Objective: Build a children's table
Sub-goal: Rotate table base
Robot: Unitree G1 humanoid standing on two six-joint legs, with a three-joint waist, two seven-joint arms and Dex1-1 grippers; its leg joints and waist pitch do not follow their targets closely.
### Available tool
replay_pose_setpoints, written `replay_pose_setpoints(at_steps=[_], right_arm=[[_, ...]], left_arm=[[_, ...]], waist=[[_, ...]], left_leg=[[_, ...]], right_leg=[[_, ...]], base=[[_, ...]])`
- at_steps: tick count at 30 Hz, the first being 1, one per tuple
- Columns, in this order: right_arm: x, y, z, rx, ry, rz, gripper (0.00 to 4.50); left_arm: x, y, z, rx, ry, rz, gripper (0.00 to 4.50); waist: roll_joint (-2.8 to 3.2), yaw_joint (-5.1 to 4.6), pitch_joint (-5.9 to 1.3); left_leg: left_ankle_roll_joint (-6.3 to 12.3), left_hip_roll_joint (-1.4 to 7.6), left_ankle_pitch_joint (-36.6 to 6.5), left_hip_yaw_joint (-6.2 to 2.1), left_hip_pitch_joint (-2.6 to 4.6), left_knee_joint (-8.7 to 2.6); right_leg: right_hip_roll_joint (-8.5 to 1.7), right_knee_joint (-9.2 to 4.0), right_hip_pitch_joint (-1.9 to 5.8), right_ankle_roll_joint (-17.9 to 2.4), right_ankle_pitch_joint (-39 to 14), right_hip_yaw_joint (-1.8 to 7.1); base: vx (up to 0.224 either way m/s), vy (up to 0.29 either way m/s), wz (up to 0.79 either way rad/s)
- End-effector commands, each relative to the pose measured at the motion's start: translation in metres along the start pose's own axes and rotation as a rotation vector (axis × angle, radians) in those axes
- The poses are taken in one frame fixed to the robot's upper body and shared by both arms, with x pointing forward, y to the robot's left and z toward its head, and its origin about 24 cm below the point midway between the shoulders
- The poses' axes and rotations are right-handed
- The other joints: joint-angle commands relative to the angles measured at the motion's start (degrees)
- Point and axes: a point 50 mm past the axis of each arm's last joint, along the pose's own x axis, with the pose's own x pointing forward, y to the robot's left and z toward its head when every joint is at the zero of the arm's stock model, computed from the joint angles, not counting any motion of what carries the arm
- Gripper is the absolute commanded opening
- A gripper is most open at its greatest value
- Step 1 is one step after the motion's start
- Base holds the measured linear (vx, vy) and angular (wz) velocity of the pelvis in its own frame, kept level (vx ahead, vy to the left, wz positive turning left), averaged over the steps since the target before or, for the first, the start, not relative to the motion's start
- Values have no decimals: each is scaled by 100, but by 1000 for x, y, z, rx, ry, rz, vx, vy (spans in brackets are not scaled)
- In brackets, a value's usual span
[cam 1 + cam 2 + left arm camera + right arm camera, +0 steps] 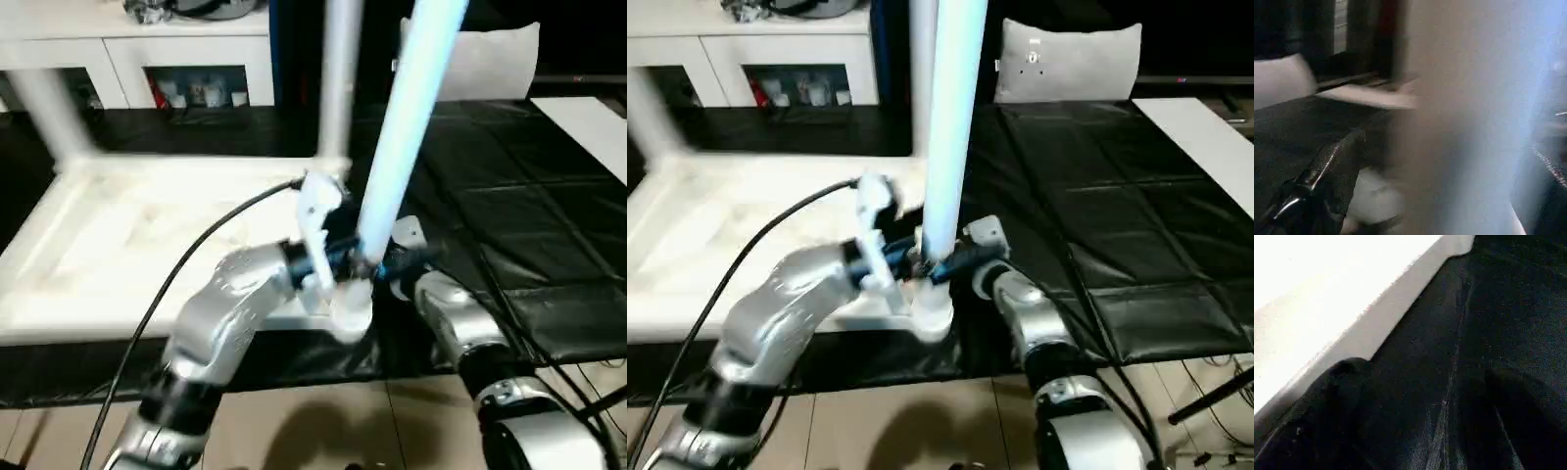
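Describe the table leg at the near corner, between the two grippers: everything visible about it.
The near leg is a long, smooth white plastic tube with a bluish cast, standing nearly upright. Its lower end sits in the round corner socket of the upturned table top. The left gripper and right gripper flank its base; contact is unclear.

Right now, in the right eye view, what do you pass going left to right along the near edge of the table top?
Left forearm → left gripper → near leg → right gripper → black mat
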Motion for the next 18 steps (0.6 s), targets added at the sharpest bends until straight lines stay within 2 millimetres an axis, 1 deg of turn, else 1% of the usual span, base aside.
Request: replay_pose_setpoints(at_steps=[1, 3, 4, 5, 6, 8, 10, 11, 12, 13, 14, 15, 16, 17, 18], right_arm=[[-4, -17, 4, 6, -8, -55, 450], [-9, -26, 5, 24, -10, -65, 450], [-16, -36, 6, 31, -19, -51, 450], [-16, -37, 6, 31, -20, -51, 450], [-21, -43, 8, 20, -32, -34, 450], [-25, -46, 10, 7, -44, -5, 450], [-31, -48, 13, -23, -57, 50, 450], [-35, -49, 14, -46, -63, 91, 450], [-42, -51, 16, -80, -72, 145, 450], [-48, -52, 18, -107, -80, 189, 450], [-53, -53, 19, -127, -85, 214, 450], [-53, -53, 19, -127, -85, 214, 450], [-60, -54, 21, -157, -90, 260, 450], [-62, -54, 22, -167, -91, 275, 450], [-67, -54, 24, -185, -92, 316, 450]], left_arm=[[-5, 8, -3, 48, 28, 64, 442], [-11, 9, -5, 61, 33, 50, 442], [-18, 10, -9, 66, 55, 20, 442], [-19, 10, -9, 66, 56, 19, 442], [-26, 11, -14, 62, 84, -16, 442], [-32, 12, -17, 56, 115, -57, 442], [-42, 13, -23, 48, 165, -106, 442], [-49, 14, -27, 55, 204, -140, 442], [-59, 17, -33, 66, 266, -187, 442], [-67, 20, -39, 85, 321, -215, 442], [-71, 23, -42, 97, 356, -222, 416], [-71, 23, -42, 97, 356, -222, 407], [-77, 29, -47, 114, 407, -238, 407], [-79, 31, -48, 118, 423, -246, 402], [-83, 35, -51, 128, 466, -265, 372]], waist=[[-16, 85, -407], [-12, 153, -411], [-24, 154, -406], [-28, 166, -408], [-17, 180, -399], [-20, 185, -396], [-10, 195, -390], [-10, 205, -386], [-7, 210, -392], [-5, 238, -389], [7, 240, -393], [7, 240, -393], [20, 277, -397], [14, 296, -396], [29, 308, -385]], left_leg=[[594, 327, 24, -170, -96, -319], [590, 367, 37, -171, -78, -322], [607, 366, 6, -166, -82, -324], [613, 357, -32, -161, -82, -320], [627, 338, -54, -155, -85, -322], [618, 346, -82, -155, -64, -329], [620, 335, -117, -152, -69, -326], [635, 347, -140, -156, -61, -333], [633, 359, -124, -161, -66, -332], [713, 361, -103, -169, -62, -332], [743, 373, -66, -165, -55, -327], [743, 373, -66, -165, -55, -327], [707, 358, -60, -161, -47, -325], [667, 368, -105, -153, -33, -331], [691, 343, -132, -153, -50, -334]], right_leg=[[-638, -438, 453, 181, -1666, 467], [-650, -420, 435, 119, -1627, 479], [-647, -424, 435, 120, -1636, 479], [-653, -425, 439, 127, -1661, 482], [-657, -436, 439, 131, -1724, 485], [-632, -434, 421, 145, -1805, 476], [-632, -449, 423, 154, -1879, 475], [-634, -460, 423, 168, -1925, 472], [-633, -437, 425, 164, -1878, 479], [-610, -432, 419, 217, -1820, 479], [-601, -417, 398, 233, -1736, 480], [-601, -417, 398, 233, -1736, 480], [-610, -439, 403, 232, -1759, 473], [-616, -442, 395, 245, -1835, 478], [-593, -474, 406, 280, -1900, 463]], base=[[0, 0, 0], [0, 0, 0], [0, 0, 0], [0, 0, 0], [0, 0, 0], [0, 0, 0], [0, 0, 0], [0, 0, 0], [0, 0, 0], [0, 0, 0], [0, 0, 0], [0, 0, 0], [0, 0, 0], [0, 0, 0], [0, 0, 0]])
